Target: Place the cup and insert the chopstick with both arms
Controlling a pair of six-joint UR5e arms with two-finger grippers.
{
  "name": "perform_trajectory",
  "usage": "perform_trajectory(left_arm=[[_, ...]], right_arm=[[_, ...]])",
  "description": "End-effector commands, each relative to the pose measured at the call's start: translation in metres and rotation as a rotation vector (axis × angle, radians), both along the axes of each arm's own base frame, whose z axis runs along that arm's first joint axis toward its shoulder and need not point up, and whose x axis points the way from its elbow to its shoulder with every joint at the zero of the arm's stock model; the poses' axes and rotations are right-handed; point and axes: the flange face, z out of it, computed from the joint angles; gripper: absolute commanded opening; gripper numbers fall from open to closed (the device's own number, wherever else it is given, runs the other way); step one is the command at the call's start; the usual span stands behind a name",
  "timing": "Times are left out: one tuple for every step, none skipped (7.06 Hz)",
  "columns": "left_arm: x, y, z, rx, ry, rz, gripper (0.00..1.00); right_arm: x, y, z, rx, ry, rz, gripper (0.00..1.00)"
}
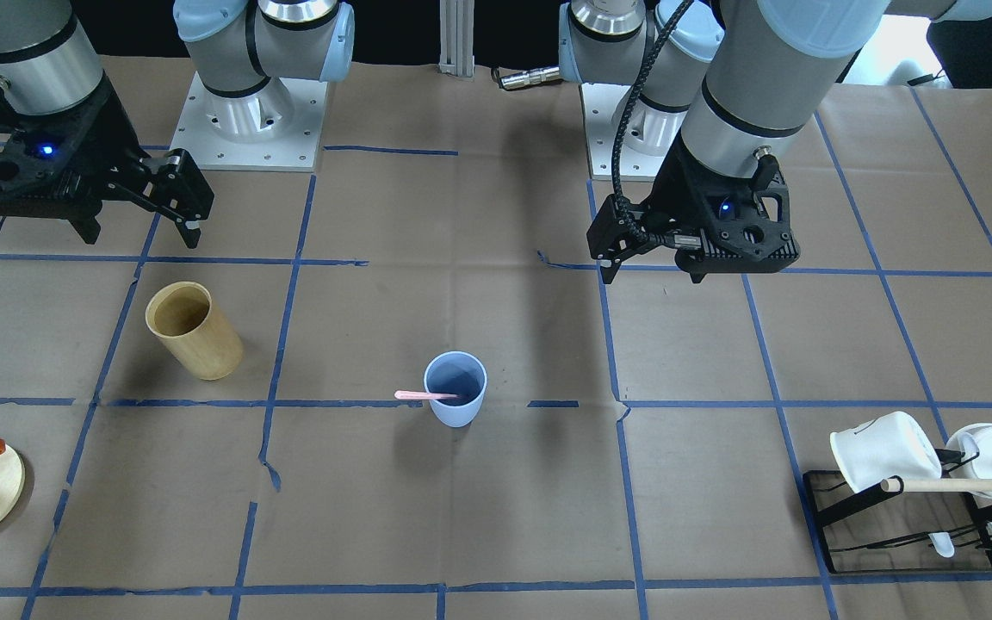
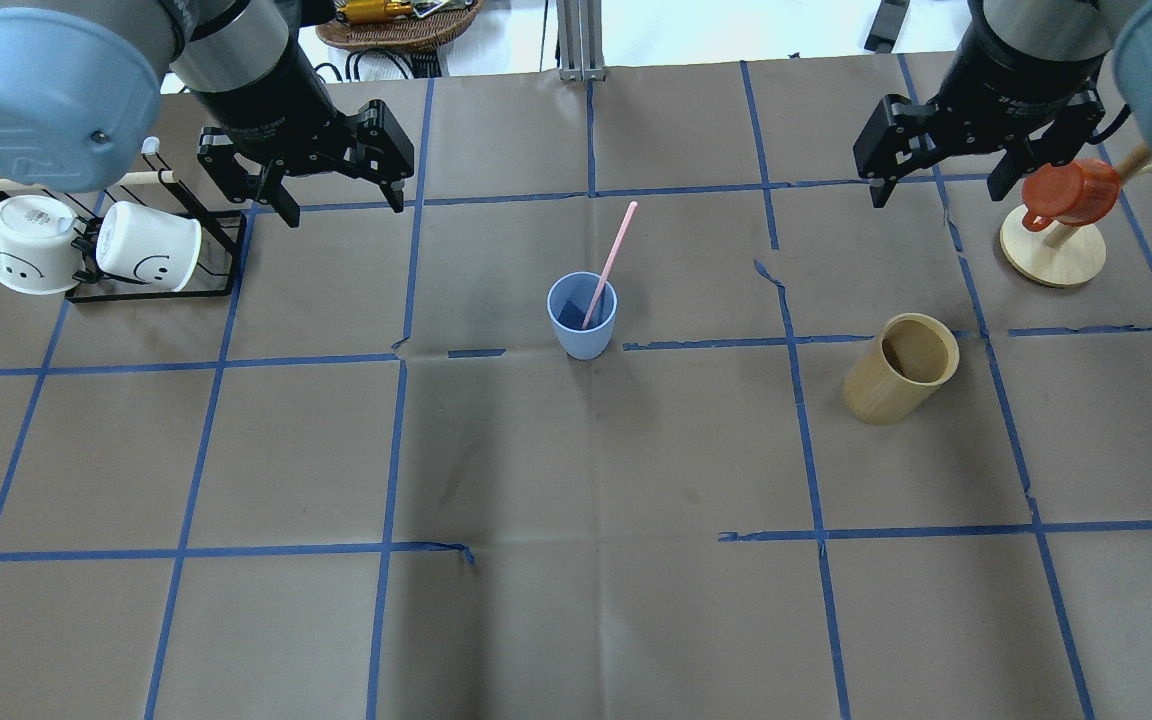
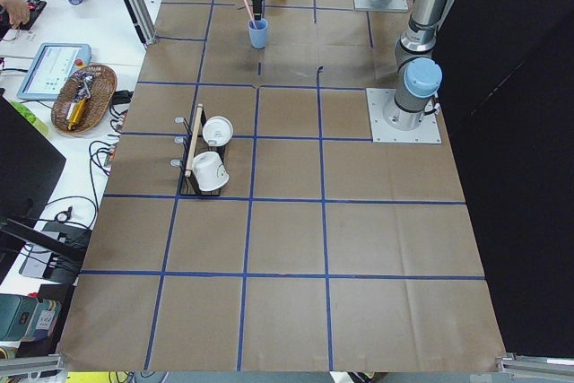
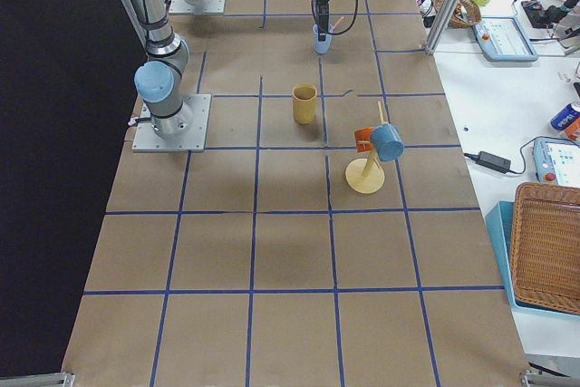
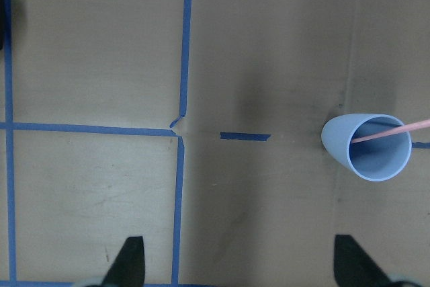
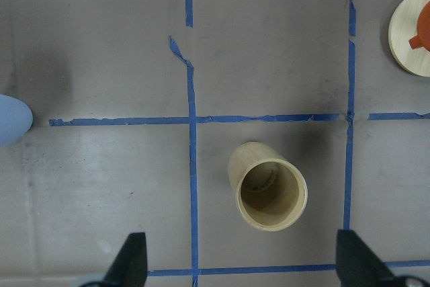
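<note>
The light-blue cup (image 1: 460, 412) stands upright near the table's middle, and also shows in the overhead view (image 2: 584, 340) and the left wrist view (image 5: 337, 140). One pale-pink chopstick (image 2: 612, 252) leans inside it, its upper end sticking out over the rim (image 1: 420, 395) (image 5: 396, 130). My left gripper (image 2: 341, 205) (image 1: 651, 269) is open and empty, raised and well apart from the cup. My right gripper (image 2: 951, 195) (image 1: 139, 234) is open and empty, raised above the table behind the wooden holder.
A tan wooden cylinder holder (image 2: 898, 372) (image 6: 269, 196) stands on my right side. An orange mug hangs on a wooden stand (image 2: 1054, 255) at the far right. A black rack (image 2: 221, 255) with two white mugs (image 2: 148, 247) stands at the far left.
</note>
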Motion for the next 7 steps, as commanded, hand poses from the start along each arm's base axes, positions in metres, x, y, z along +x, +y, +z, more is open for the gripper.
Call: perform_trajectory(left_arm=[[-0.001, 0.0, -0.001, 0.001, 0.001, -0.001, 1.0], [-0.001, 0.0, 0.0, 0.001, 0.001, -0.001, 1.0], [0.0, 0.004, 0.006, -0.008, 0.001, 0.001, 1.0], [0.001, 0.003, 0.007, -0.008, 0.004, 0.005, 1.0], [-0.001, 0.001, 0.003, -0.002, -0.001, 0.001, 1.0], [-0.001, -0.001, 0.0, 0.003, 0.001, 0.001, 1.0], [-0.002, 0.003, 0.002, 0.0, -0.001, -0.001, 1.0]], right_arm=[[0.019, 0.006, 0.004, -0.007, -0.021, -0.033, 1.0], [0.032, 0.01, 0.003, -0.001, -0.021, -0.034, 1.0], [0.033, 0.014, -0.001, 0.034, -0.024, -0.041, 1.0], [0.034, 0.014, -0.002, 0.038, -0.022, -0.041, 1.0], [0.034, 0.016, -0.003, 0.057, -0.023, -0.041, 1.0], [0.035, 0.017, -0.003, 0.064, -0.025, -0.04, 1.0], [0.034, 0.017, -0.003, 0.064, -0.025, -0.041, 1.0]])
